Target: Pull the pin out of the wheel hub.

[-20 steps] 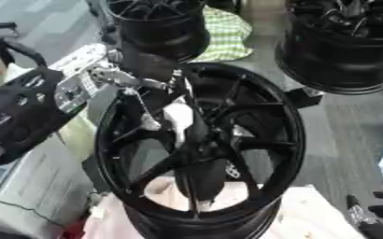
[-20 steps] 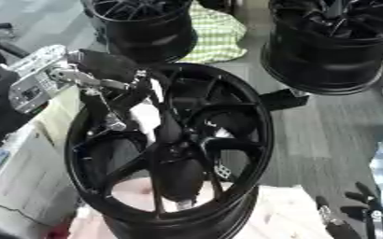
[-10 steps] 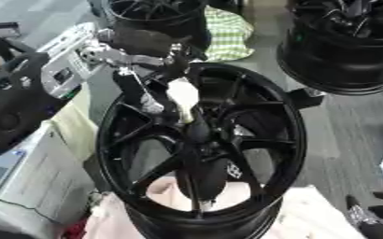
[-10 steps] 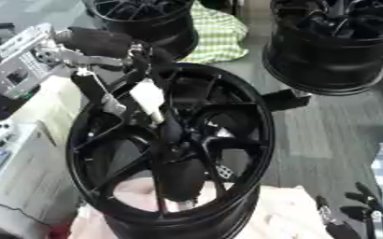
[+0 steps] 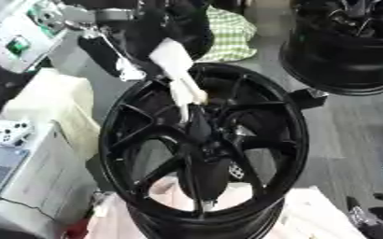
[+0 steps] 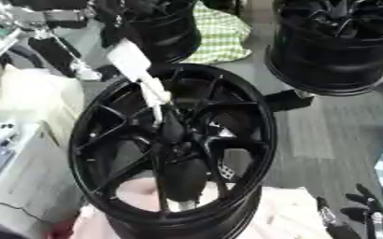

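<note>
Plainly, the wheel (image 5: 203, 149) sits face-up on a pale cloth (image 5: 309, 210), hub (image 5: 201, 133) toward the head camera, which leaves the centre open to a straight pull from above. The left hand (image 5: 158, 32) comes in from the upper left, above the far rim; its fingers look curled about the top of a white pin (image 5: 178, 72), though blur hides exactly how they close. The pin slants down from the hand, its lower end at the hub; whether it is seated or already free I cannot tell. Holding it by the upper end suits drawing it out along its own line. The right hand (image 6: 366, 217) rests idle at the lower right, fingers up and apart.

Spare black wheels (image 5: 342, 42) stand behind, with a green checked cloth (image 5: 231, 32). A small badge shows beneath the wheel, between spokes, not readable. No other writing made out.
</note>
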Robot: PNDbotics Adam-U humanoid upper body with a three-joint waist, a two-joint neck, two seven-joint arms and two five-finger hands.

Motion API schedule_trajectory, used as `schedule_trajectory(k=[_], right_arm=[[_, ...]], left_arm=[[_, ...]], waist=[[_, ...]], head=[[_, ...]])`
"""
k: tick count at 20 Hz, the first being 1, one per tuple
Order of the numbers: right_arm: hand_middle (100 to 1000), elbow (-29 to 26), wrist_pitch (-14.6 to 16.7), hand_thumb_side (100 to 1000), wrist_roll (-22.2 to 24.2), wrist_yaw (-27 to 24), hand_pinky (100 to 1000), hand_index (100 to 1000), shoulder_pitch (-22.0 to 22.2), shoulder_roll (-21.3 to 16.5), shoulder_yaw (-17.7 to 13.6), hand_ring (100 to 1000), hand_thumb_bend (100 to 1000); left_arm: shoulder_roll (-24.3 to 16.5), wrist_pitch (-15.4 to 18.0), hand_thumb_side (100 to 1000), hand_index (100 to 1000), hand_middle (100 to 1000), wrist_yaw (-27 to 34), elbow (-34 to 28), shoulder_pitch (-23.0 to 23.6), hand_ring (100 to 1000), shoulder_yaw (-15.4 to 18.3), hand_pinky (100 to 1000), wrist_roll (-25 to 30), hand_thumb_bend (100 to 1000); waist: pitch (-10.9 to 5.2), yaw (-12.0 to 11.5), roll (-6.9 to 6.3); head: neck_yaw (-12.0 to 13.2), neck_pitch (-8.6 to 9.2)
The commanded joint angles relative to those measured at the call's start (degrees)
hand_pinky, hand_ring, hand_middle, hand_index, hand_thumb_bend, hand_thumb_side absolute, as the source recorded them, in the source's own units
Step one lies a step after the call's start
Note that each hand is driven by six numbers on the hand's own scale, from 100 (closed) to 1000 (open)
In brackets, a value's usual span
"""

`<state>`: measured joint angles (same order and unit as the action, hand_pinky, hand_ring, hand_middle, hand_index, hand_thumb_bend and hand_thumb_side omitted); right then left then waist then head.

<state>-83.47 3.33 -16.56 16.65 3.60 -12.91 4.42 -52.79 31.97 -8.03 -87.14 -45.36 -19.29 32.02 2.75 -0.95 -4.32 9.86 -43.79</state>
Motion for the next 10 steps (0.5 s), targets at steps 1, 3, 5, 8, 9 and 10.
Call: schedule_trajectory(k=[1,3,5,8,9,10], right_arm=[[734,-0.5,-0.1,344,-0.3,0.3,696,935,-0.1,-1.2,-0.5,627,426],[734,-0.5,-0.2,344,-0.4,0.4,696,935,-0.1,-1.2,-0.6,627,426],[734,-0.6,-0.2,344,-0.4,0.4,696,935,0.0,-1.2,-0.7,627,427],[734,-0.6,-0.2,345,-0.4,0.4,697,935,0.0,-1.0,-0.7,627,427],[734,-0.7,-0.3,345,-0.4,0.4,697,935,0.0,-1.0,-0.7,627,427],[735,-0.7,-0.3,345,-0.4,0.4,697,935,0.0,-0.9,-0.7,627,427]], left_arm=[[-5.1,20.0,269,507,326,-1.7,3.4,1.9,1000,4.9,383,20.0,137],[-6.0,20.0,277,515,336,-4.8,6.8,4.0,1000,6.7,392,20.0,165],[-6.1,20.0,293,552,372,-9.0,10.9,5.8,1000,8.2,418,20.0,225],[-5.2,20.0,402,816,585,-17.0,17.9,8.4,1000,10.3,514,19.9,411],[-4.7,20.0,431,858,629,-20.3,20.0,9.0,1000,11.0,527,19.5,455],[-4.1,20.0,486,941,719,-23.6,22.0,9.7,1000,11.5,560,18.5,537]], waist=[[-0.86,-0.3,-0.02],[-0.89,-0.4,-0.01],[-0.91,-0.5,0.06],[-0.83,-0.5,0.24],[-0.81,-0.5,0.29],[-0.76,-0.5,0.37]], head=[[-0.3,-0.32],[-0.3,-0.32],[-0.4,-0.32],[-0.6,-0.32],[-0.6,-0.32],[-0.7,-0.32]])
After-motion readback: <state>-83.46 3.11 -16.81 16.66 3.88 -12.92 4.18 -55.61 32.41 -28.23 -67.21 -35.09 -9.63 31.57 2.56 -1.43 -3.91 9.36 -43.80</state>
